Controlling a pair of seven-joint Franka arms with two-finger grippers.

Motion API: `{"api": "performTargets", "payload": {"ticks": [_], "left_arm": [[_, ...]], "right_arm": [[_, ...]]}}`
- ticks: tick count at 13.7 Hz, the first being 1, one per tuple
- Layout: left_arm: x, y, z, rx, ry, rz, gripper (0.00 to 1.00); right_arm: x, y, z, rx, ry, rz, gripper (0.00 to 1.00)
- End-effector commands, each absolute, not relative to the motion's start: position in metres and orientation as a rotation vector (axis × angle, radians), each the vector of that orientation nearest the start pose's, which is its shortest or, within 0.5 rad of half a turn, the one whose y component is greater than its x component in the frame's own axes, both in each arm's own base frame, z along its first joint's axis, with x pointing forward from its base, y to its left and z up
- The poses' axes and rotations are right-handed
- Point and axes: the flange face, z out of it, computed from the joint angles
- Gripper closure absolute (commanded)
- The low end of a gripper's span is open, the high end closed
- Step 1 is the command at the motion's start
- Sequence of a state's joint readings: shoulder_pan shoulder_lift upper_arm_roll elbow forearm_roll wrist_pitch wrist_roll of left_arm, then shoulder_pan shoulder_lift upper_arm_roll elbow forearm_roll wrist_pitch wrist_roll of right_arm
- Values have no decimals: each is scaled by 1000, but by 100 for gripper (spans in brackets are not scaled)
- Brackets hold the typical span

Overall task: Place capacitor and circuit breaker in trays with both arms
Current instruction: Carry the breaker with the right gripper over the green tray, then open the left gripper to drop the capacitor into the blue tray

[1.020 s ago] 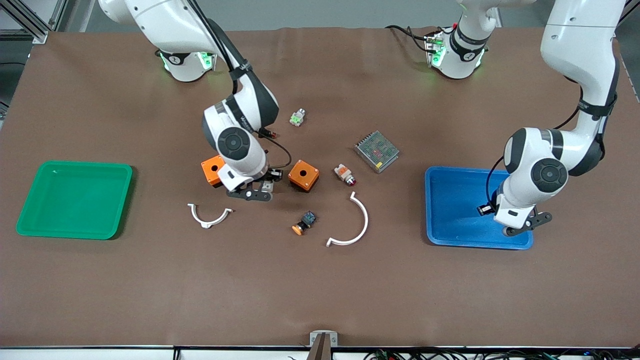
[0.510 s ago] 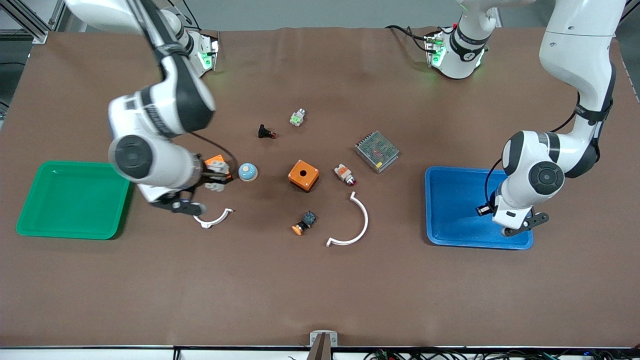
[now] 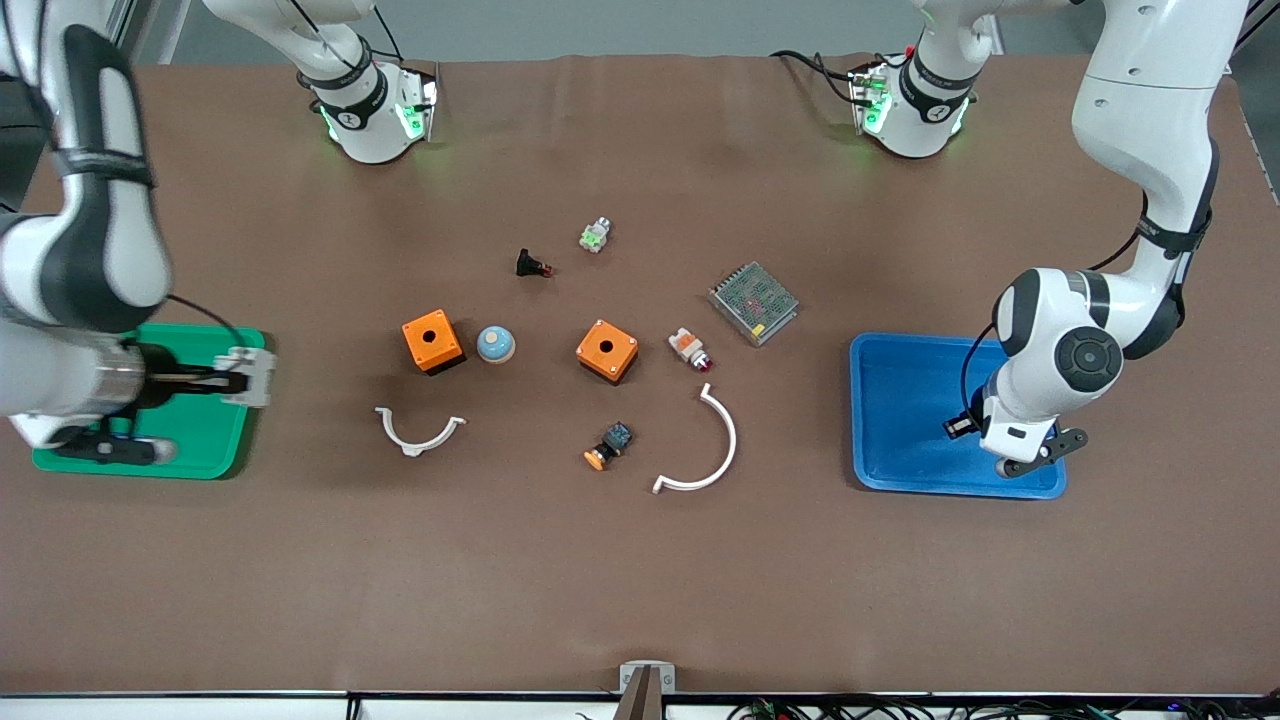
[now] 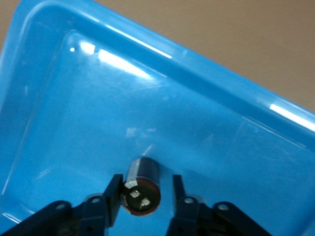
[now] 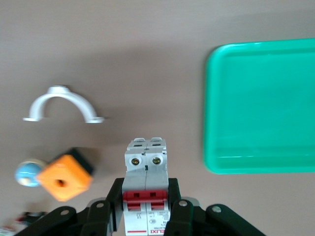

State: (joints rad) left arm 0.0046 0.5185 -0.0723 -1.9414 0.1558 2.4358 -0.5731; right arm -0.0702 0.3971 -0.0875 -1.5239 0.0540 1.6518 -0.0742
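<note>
The circuit breaker (image 5: 146, 191), a white-grey block with red levers, is clamped in my right gripper (image 5: 146, 201). In the front view my right gripper (image 3: 238, 376) holds it (image 3: 250, 375) over the rim of the green tray (image 3: 205, 440) at the right arm's end. My left gripper (image 3: 957, 426) is low over the blue tray (image 3: 900, 400). In the left wrist view the capacitor (image 4: 142, 189), a black stubby cylinder, sits between my left gripper's (image 4: 146, 196) open fingers, touching one finger (image 4: 113, 194) with a gap to the other, over the blue tray floor (image 4: 147, 98).
Mid-table hold two orange boxes (image 3: 432, 341) (image 3: 607, 351), a blue-white dome (image 3: 495, 344), two white clamps (image 3: 420, 432) (image 3: 705, 450), a mesh power supply (image 3: 754, 301), a black push-button (image 3: 532, 265), a white-orange button (image 3: 690, 350), a blue-black switch (image 3: 609, 446) and a green-white piece (image 3: 595, 235).
My right arm has swung from between the orange boxes to the green tray's edge with the circuit breaker. My left gripper has shifted slightly over the blue tray.
</note>
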Motion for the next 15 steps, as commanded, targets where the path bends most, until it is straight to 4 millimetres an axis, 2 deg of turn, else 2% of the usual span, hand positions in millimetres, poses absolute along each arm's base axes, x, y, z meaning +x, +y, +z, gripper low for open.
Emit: {"api": "performTargets", "payload": {"ticks": [1,3,4,5,6,7,9,11,15], "left_arm": [[622,-56,257,-3048,-594,-91,0],[627,-56,307,-3050,-573,-191,0],[630,-60,336,-3044,-569,-200,0],[634,-68,368,-3045,-550,-200,0],[636,-68,391,-3040,-515,-182,0],[640,-66,419,-3040,-441,-168,0],[633,-63,465,-3040,-313,-110,0],[618,-64,524,-3051,-204,-165,0],[578,-62,597,-3065,-22,-219,0]], "right_arm": [[635,-136,412,-3107,93,391,88],[636,-173,407,-3159,144,323,88],[634,-192,398,-3167,154,322,88],[634,-207,390,-3176,119,307,88],[635,-221,386,-3189,78,266,88],[635,-235,377,-3194,63,241,88],[635,-258,351,-3199,68,225,87],[636,-273,327,-3213,39,204,86],[642,-282,287,-3223,46,157,86]]}}
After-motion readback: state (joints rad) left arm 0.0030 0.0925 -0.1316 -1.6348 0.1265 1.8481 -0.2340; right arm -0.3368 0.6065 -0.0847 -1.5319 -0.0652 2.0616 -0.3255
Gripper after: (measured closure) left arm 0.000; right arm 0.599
